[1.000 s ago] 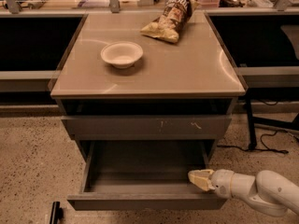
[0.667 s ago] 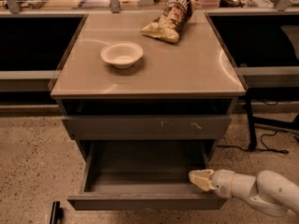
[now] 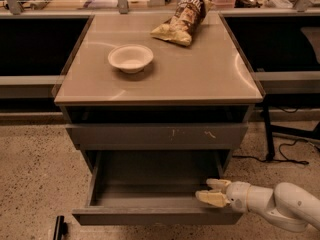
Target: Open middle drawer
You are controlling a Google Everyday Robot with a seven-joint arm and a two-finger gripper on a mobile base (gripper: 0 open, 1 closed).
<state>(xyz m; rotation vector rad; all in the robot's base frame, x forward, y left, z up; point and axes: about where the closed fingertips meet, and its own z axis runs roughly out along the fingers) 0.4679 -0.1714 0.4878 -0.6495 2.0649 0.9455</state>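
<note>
Plain grey flat-front middle drawer [image 3: 150, 217] stands open, front edge running side to side; white two-finger gripper [image 3: 214, 191] (fingers [image 3: 212, 199] spread wide, pinching nothing) sits just inside its front-right corner w/ the drawer stretching view-left.

light: warm, dim | glare: soft shine on surface [image 3: 200, 79] | shadow: dark inside middle drawer [image 3: 150, 196] | pincer [image 3: 214, 191]: pale, at drawer's front right corner

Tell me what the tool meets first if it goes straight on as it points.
The tool, at the right end of the open middle drawer, points left across its inside. The way looks free up to the left wall, though depth is unclear.
</note>
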